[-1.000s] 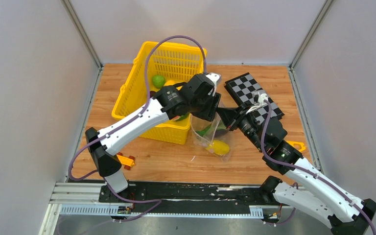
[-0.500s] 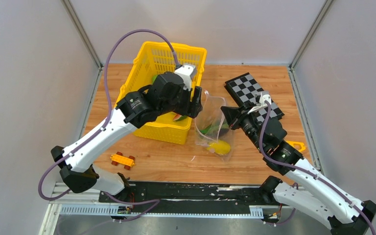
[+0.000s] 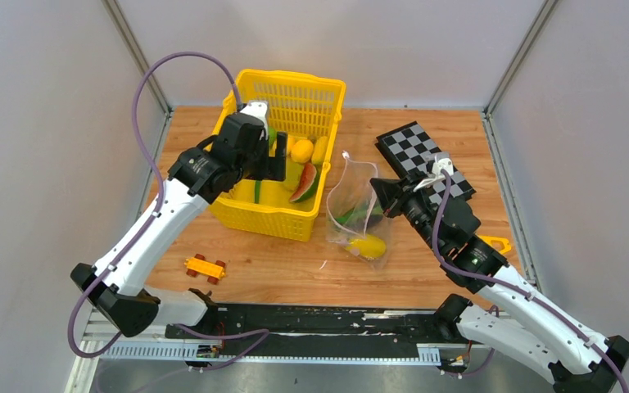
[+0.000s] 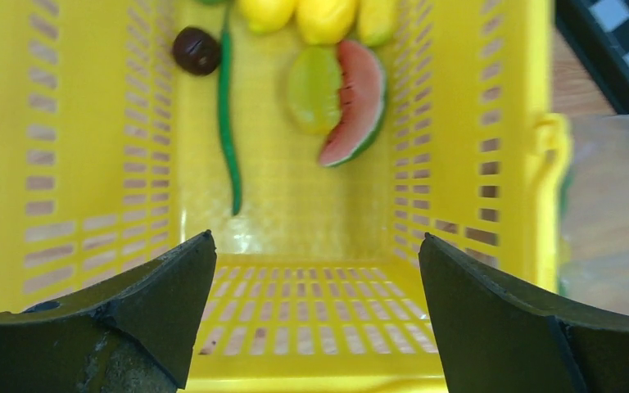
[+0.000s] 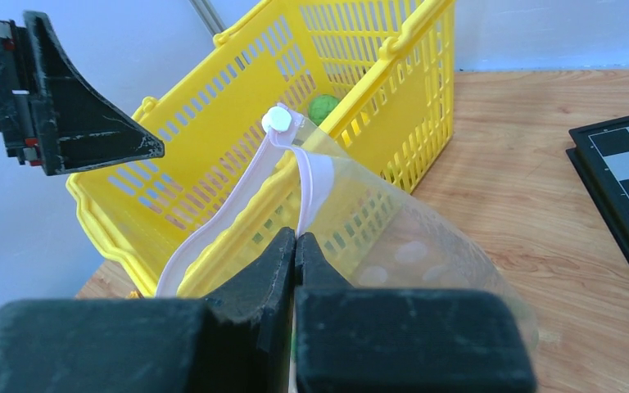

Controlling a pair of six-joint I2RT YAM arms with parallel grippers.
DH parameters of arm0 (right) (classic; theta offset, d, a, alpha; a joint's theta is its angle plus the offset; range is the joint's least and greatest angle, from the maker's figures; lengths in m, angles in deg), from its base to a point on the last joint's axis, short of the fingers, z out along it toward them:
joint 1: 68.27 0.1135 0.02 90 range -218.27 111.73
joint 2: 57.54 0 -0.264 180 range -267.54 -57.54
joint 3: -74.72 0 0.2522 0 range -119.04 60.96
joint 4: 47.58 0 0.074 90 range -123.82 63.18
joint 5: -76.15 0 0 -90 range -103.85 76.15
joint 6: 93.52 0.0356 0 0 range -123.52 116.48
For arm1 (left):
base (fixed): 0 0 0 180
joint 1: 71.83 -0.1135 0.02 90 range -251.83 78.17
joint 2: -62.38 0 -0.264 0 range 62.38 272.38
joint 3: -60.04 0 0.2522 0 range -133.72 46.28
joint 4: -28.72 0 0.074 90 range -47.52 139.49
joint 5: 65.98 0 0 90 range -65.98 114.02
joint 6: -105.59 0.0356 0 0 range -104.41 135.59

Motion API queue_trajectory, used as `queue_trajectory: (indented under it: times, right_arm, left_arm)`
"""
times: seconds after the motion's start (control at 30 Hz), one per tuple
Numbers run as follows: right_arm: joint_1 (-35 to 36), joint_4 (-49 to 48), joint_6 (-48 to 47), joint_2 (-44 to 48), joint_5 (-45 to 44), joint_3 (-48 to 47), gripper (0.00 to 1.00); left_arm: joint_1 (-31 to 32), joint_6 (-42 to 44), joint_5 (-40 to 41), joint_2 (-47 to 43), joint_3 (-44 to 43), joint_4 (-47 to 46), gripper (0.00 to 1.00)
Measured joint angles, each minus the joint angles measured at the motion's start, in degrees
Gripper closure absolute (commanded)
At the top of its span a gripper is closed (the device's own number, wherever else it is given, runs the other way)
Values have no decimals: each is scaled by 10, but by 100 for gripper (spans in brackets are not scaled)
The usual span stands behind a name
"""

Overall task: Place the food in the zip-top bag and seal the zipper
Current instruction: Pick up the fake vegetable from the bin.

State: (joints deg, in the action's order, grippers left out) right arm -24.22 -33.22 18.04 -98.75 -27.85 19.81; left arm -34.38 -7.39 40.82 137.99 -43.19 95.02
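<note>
Overhead, a wooden table (image 3: 295,282) is shown with two robot arms bolted at its near edge. The left gripper (image 3: 279,157) is held above a yellow lattice basket (image 3: 295,79) at the back left, its jaws spread wide with nothing between them. Food is seen inside the basket, including a watermelon slice (image 3: 305,184) and yellow lemons (image 3: 301,150). Just right of the basket the zip-top bag (image 3: 348,201) is held upright, pinched at its upper edge by the right gripper (image 3: 377,192); a yellow fruit (image 3: 367,246) and something green are seen at its bottom. A chequerboard (image 3: 426,155) lies at the back right, and an orange toy car (image 3: 205,268) near the front left. From the left wrist, both black fingers are seen far apart and empty over the basket's near end. On the basket floor the watermelon slice is seen touching a pale green fruit (image 4: 314,90), with a long green pod (image 4: 229,131) and a dark ball (image 4: 196,49) to the left and the lemons at the far end. From the right wrist, the jaws are seen pressed together on the pink zipper (image 5: 237,196), which loops up to a white slider (image 5: 278,119), the bag's mouth gaping. A green ball (image 5: 323,106) is glimpsed in the basket beyond.
</note>
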Motion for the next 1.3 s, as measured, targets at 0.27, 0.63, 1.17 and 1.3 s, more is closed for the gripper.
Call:
queue_trajectory:
  times: [0.27, 0.63, 1.17, 1.3]
  right_arm:
    - [0, 0, -5, 0, 7, 0, 100]
    - [0, 0, -5, 0, 14, 0, 100]
    - [0, 0, -5, -4, 26, 0, 100]
    - [0, 0, -5, -6, 27, 0, 100]
  left_arm:
    - [-97, 2, -3, -16, 92, -4, 0]
    - [-194, 7, -75, 14, 196, -34, 5]
    - [-240, 29, -163, 201, 195, -99, 24]
    - [-240, 29, -146, 222, 195, -106, 29]
